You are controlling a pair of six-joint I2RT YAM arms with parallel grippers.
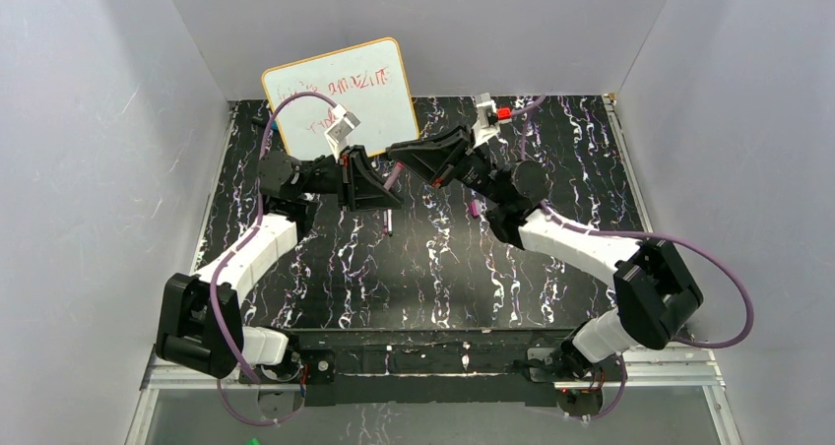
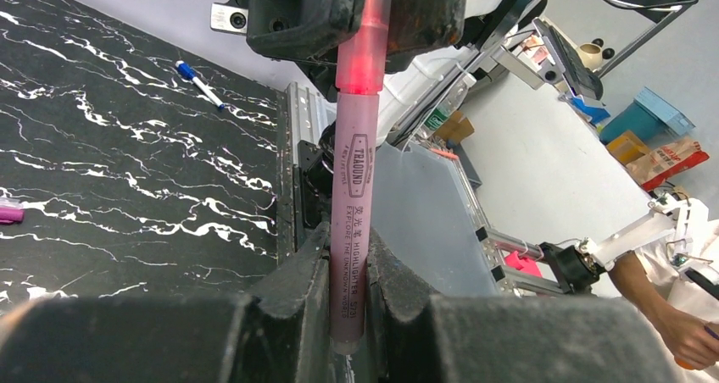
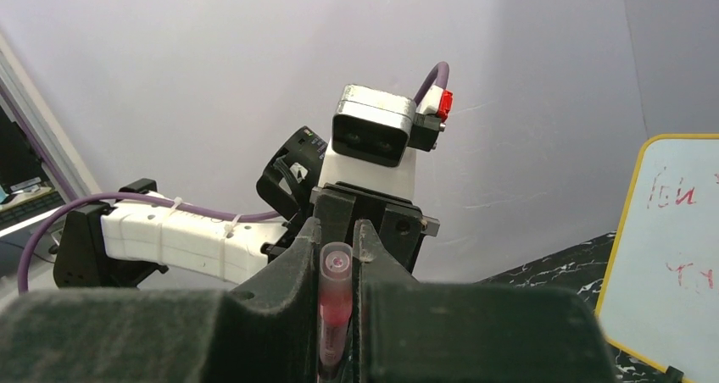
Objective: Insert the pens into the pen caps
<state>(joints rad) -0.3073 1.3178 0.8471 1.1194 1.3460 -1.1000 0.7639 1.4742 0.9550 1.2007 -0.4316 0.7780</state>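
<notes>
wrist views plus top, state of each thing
pen: base clamped in left gripper
cap: over pen's tip, clamped in right gripper
left gripper: shut on pen
right gripper: shut on cap
blue marker: lying loose on table
loose cap: lying on table
whiteboard: written on, leaning

There are two pens: a pink-red pen (image 2: 352, 197) spanning from the left gripper (image 2: 348, 269) to the right gripper (image 3: 337, 252), and a second pen (image 1: 388, 221) lying on the table (image 1: 551, 258) just beside the left gripper. There are two caps: a translucent pink cap (image 3: 333, 269) pinched inside the right gripper, and a magenta cap (image 1: 474, 207) on the table near that gripper. One blue-tipped marker (image 2: 199, 82) lies well apart from the left gripper, one whiteboard (image 1: 345, 91) stands beyond both grippers, and there are two grippers in all.
</notes>
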